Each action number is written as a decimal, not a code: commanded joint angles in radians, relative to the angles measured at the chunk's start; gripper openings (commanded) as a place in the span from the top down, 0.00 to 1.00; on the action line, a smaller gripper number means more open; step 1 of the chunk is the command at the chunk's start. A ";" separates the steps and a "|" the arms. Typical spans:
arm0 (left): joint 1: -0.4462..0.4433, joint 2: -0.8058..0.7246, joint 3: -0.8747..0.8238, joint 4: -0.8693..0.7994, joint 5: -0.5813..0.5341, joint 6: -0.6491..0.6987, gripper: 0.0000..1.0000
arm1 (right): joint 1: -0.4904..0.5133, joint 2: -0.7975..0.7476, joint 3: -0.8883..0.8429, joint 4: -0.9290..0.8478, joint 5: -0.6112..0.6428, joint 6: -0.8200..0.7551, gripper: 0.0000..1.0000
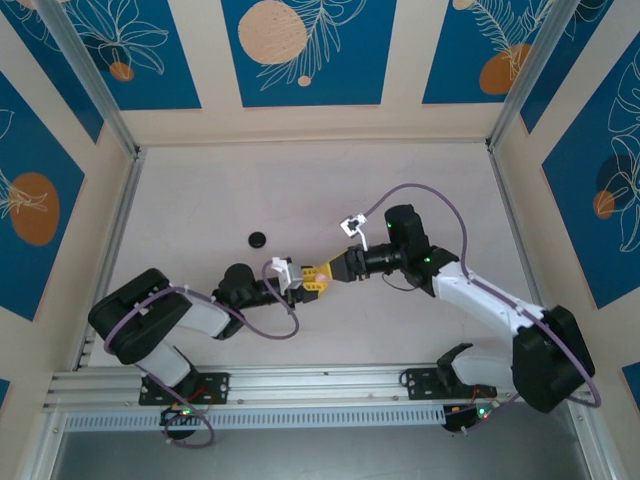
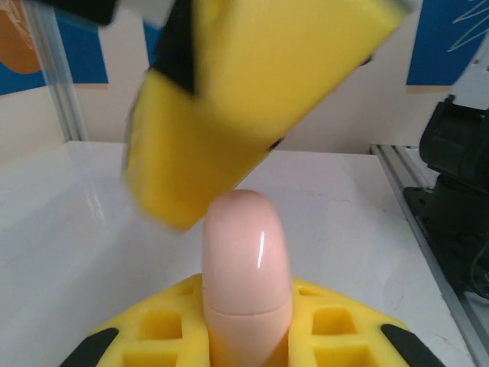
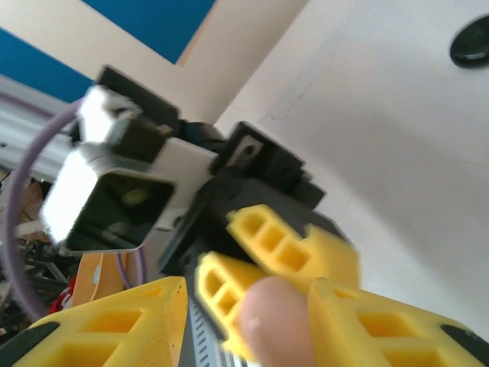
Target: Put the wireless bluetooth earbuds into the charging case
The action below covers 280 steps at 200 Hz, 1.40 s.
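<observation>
Surrounding the pale table [image 1: 300,190] and pink case [image 2: 246,260] stand blue-panelled walls [image 1: 330,60].

Top camera: high, behind near edge, looks down over whole table [image 1: 300,190]. Wrist cameras: low, very close, facing each other mid-table. All three views share pink case [image 1: 322,283].

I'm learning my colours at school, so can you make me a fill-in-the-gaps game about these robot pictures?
1. The left gripper is shut on a rounded piece that is pale ____.
2. The small round disc lying alone on the table is ____.
3. The fingers of the right gripper are ____.
Missing words: pink, black, yellow.
</observation>
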 commanded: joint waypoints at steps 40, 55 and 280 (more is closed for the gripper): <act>-0.004 0.003 -0.001 0.034 -0.074 -0.046 0.88 | -0.045 -0.163 -0.053 -0.029 0.054 0.003 0.56; -0.005 0.007 0.000 0.034 -0.112 -0.079 0.88 | -0.057 -0.153 -0.048 -0.080 0.156 0.016 0.56; 0.343 0.204 0.677 -1.367 -0.191 -0.611 0.86 | -0.050 0.181 0.023 -0.035 0.197 0.089 0.57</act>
